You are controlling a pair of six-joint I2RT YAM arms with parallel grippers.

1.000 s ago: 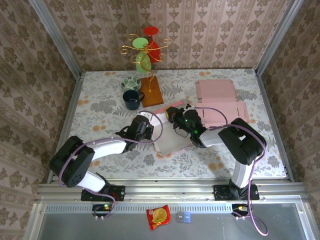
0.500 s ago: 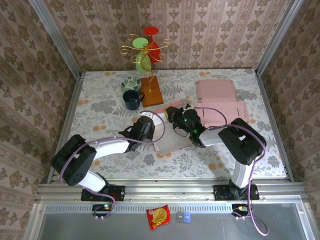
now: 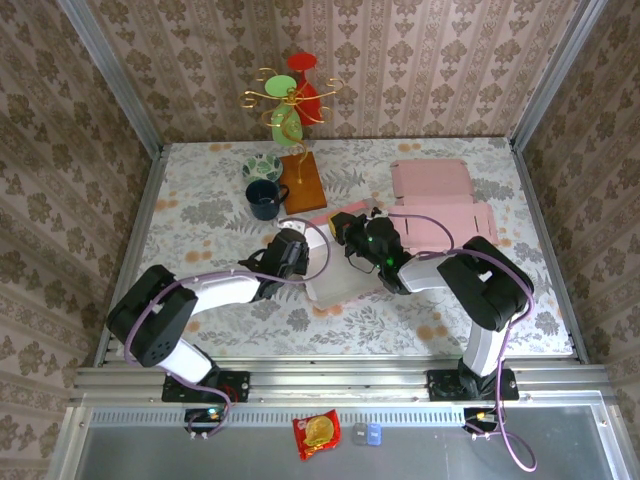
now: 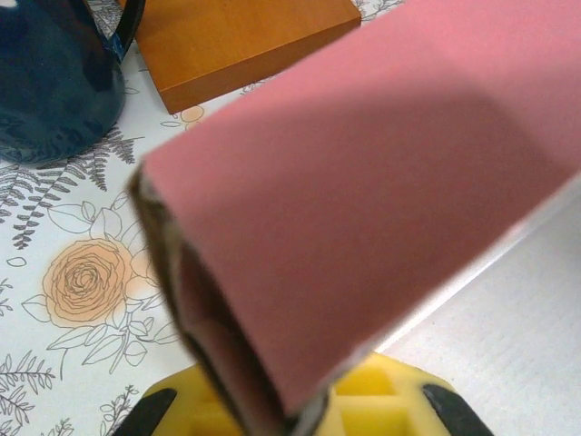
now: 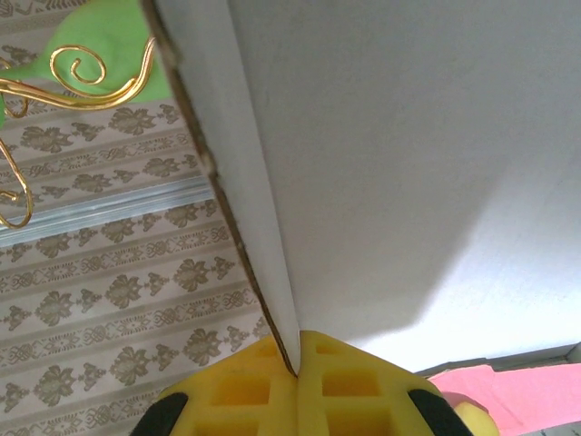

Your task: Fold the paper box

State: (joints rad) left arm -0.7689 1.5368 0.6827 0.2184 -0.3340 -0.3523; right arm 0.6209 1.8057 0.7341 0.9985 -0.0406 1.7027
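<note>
Left gripper [image 4: 283, 409] pinches pink flap [image 4: 363, 182] of paper box [image 3: 345, 283], right gripper [image 5: 295, 363] pinches its white panel [image 5: 408, 163]; best swing both slowly, pinches firm, to bend without tearing.

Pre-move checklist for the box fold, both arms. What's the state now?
1. Left jaws shut on the pink flap of the paper box: ok.
2. Right jaws shut on the box's white panel edge: ok.
3. Flap apart from the mug and the wooden block: ok, though both are close.
4. Spare flat boxes apart from the held box: ok.
5. Creases fully formed: cannot tell, the arms cover them.
</note>
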